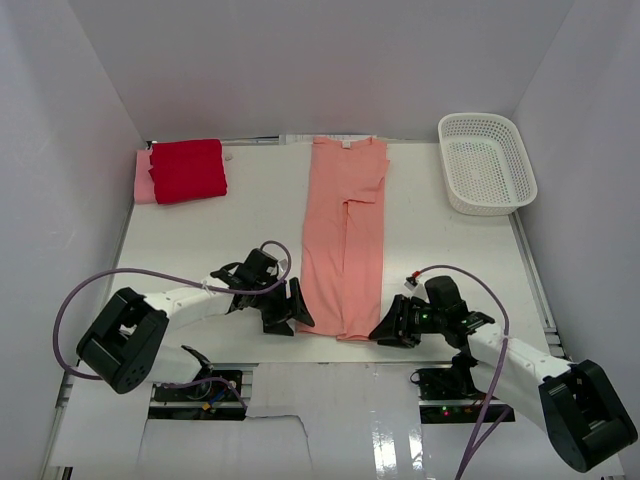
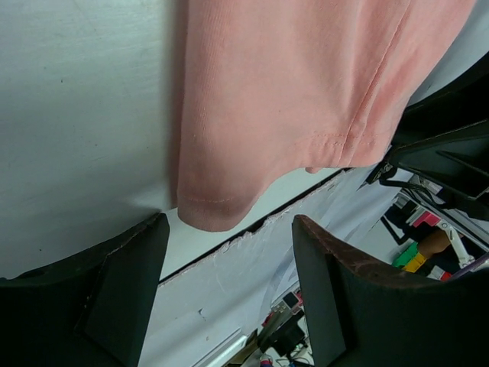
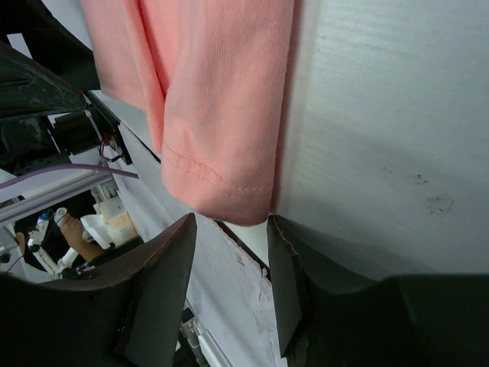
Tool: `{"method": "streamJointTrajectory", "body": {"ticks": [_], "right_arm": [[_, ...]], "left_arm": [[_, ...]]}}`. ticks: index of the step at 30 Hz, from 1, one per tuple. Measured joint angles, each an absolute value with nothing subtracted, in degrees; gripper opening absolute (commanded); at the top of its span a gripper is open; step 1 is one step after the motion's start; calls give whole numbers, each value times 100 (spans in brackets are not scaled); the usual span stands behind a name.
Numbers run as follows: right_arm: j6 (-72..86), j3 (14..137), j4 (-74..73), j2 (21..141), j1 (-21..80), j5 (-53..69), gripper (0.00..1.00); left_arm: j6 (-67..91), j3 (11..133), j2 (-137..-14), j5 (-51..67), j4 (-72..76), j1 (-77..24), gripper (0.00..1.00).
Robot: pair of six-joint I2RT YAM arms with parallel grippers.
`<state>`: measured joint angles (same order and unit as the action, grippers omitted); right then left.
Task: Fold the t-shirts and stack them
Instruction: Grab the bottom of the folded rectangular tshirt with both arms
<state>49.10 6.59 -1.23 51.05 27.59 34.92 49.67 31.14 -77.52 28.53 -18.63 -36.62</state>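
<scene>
Two grippers: left gripper (image 1: 290, 312) and right gripper (image 1: 392, 328), one at each near hem corner of the salmon t-shirt (image 1: 345, 240).
Left opening: wide, nothing held; the hem corner (image 2: 210, 210) sits just ahead of the gap between its fingers.
Right opening: narrower but parted, nothing held; the corner (image 3: 229, 202) is at its fingertips, contact unclear.
Step, my read: pinch both corners, fold the hem away towards the collar.
How to do it well: catch every layer, close together, lift low, move level so the fold stays square.
Shirt: flat on the table (image 1: 250, 210), running away from both grippers.
Far left: folded red shirt (image 1: 188, 170) on a pink one (image 1: 143, 180).
Far right: white basket (image 1: 480, 205).
</scene>
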Motion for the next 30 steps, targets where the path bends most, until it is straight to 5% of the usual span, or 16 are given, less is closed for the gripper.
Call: {"method": "streamJointTrajectory", "body": {"ticks": [4,13,19,24,30], "right_arm": [[4956,659,-56,5068,2808,3339,49],[4954,674,-49,5035,2950,2836,31],[4958,698,-19,5179,3089,2641,8],[4952,775,-82,5223,3173,2528,8],[4921,860,-285,5194,3199,2434,8]], "left_arm": [[5061,3035,-7677,2845,-1833,-3662,77],[5256,2982,-7640,2746,-1791,-3662,74],[5349,2976,-7638,2657,-1782,-3664,71],[5419,2919,-7625,2609,-1717,-3677,65],[5459,2792,-7631,2561,-1551,-3682,46]]}}
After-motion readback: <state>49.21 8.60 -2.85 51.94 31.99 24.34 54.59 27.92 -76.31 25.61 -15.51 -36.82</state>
